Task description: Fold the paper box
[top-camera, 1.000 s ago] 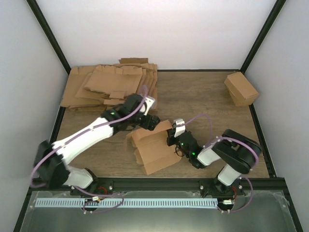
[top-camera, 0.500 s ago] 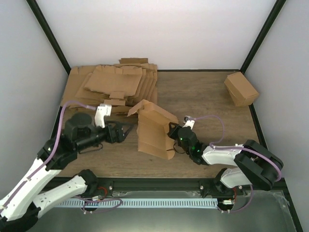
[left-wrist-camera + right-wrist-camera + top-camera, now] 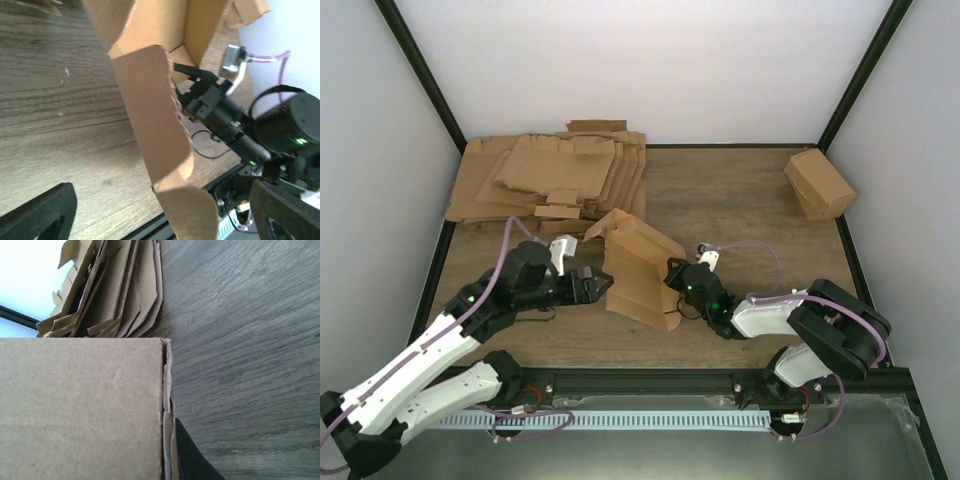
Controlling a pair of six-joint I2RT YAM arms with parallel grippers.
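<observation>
The paper box [image 3: 636, 266] stands half-formed in the middle of the table, its flaps sticking out at the top and bottom. My right gripper [image 3: 676, 287] is shut on the box's right wall. In the right wrist view the wall's layered edge [image 3: 167, 405] lies against one black finger [image 3: 189, 456]; the other finger is hidden behind the cardboard. My left gripper [image 3: 597, 285] is open just left of the box. In the left wrist view a rounded flap of the box [image 3: 165, 150] hangs between its wide-spread fingers [image 3: 42, 215] without touching them. The right gripper [image 3: 197, 87] shows behind the box.
A thick pile of flat brown sheets [image 3: 552, 178] lies at the back left, also seen as the pile [image 3: 112, 287] in the right wrist view. A closed brown carton [image 3: 818, 183] sits at the back right. A black rail [image 3: 650, 378] runs along the near table edge.
The left gripper let go of the box, swung out left, then came back against its left side, opening wide. The right gripper tipped the box upright and still holds it.
</observation>
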